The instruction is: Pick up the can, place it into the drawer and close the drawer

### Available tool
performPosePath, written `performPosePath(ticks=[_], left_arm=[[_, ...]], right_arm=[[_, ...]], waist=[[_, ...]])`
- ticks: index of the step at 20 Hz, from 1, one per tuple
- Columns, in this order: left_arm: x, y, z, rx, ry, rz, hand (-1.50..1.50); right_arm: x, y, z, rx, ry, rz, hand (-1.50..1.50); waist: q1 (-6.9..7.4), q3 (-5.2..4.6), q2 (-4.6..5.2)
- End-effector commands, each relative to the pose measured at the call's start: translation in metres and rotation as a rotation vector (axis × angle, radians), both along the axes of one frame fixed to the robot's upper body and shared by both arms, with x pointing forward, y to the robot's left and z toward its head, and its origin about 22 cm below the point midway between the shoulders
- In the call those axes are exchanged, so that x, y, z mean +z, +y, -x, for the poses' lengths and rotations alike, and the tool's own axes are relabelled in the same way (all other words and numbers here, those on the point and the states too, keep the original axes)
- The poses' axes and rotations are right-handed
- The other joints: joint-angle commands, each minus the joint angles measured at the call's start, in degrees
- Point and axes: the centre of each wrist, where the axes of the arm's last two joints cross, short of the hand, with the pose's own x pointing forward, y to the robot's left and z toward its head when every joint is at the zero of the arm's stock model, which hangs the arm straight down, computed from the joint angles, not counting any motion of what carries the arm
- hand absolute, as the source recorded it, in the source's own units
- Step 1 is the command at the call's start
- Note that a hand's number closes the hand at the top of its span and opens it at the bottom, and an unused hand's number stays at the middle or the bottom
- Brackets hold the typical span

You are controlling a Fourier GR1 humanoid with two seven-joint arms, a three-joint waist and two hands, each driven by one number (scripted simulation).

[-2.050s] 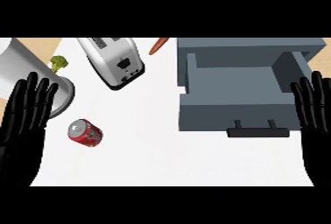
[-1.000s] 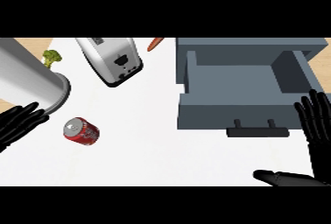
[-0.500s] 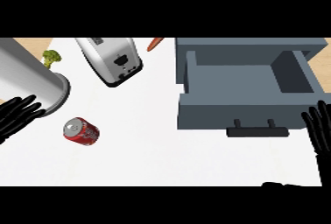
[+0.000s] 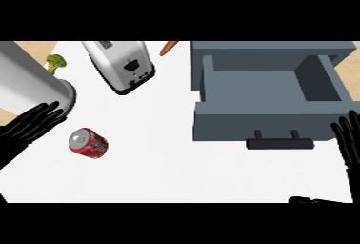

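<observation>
A red can (image 4: 88, 142) stands upright on the white counter (image 4: 162, 162), left of centre. My left hand (image 4: 28, 128) shows at the left edge, fingers straight, just left of the can and apart from it. The grey drawer (image 4: 271, 95) stands pulled open at the upper right, its inside bare, with a dark handle (image 4: 278, 142) on its front. My right hand (image 4: 349, 143) shows at the right edge beside the drawer front, fingers straight and holding nothing.
A silver toaster (image 4: 119, 64) lies at the back. A large metal pot (image 4: 28, 86) stands at the far left, with broccoli (image 4: 56, 62) behind it. An orange carrot (image 4: 168, 47) lies near the drawer's back left corner.
Both hands have dropped lower and outward toward the view's edges over the two seconds. The left hand now points at the can from the left. The can and drawer have not moved.
</observation>
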Motion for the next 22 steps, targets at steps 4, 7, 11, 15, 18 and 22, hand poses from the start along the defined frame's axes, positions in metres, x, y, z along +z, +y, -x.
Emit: performPosePath(ticks=[4,7,11,15,18,22], left_arm=[[-0.015,-0.011,-0.018,0.025,0.003,-0.027,-1.50],[-0.032,-0.002,-0.022,0.013,0.021,-0.032,-1.50],[-0.054,-0.009,-0.011,0.059,0.026,-0.046,-1.50],[-0.065,0.018,-0.037,0.078,0.013,-0.013,-1.50],[-0.075,0.013,-0.030,0.076,0.025,-0.050,-1.50],[-0.088,0.019,-0.020,0.088,0.022,-0.069,-1.50]], right_arm=[[-0.002,0.001,-0.001,0.007,0.003,0.006,-1.50],[-0.016,0.000,0.008,0.005,0.002,0.004,-1.50],[-0.008,-0.007,0.007,0.013,0.001,-0.003,-1.50],[-0.010,-0.009,-0.003,0.013,0.005,0.015,-1.50],[-0.002,-0.001,0.010,0.010,0.001,-0.001,-1.50],[0.006,-0.007,0.011,0.023,0.002,0.010,-1.50]], waist=[[-0.04,0.01,0.01],[-0.16,0.00,0.04],[0.00,0.01,-0.01],[-0.27,-0.02,0.12],[-0.14,-0.01,0.03],[-0.12,-0.01,0.01]])
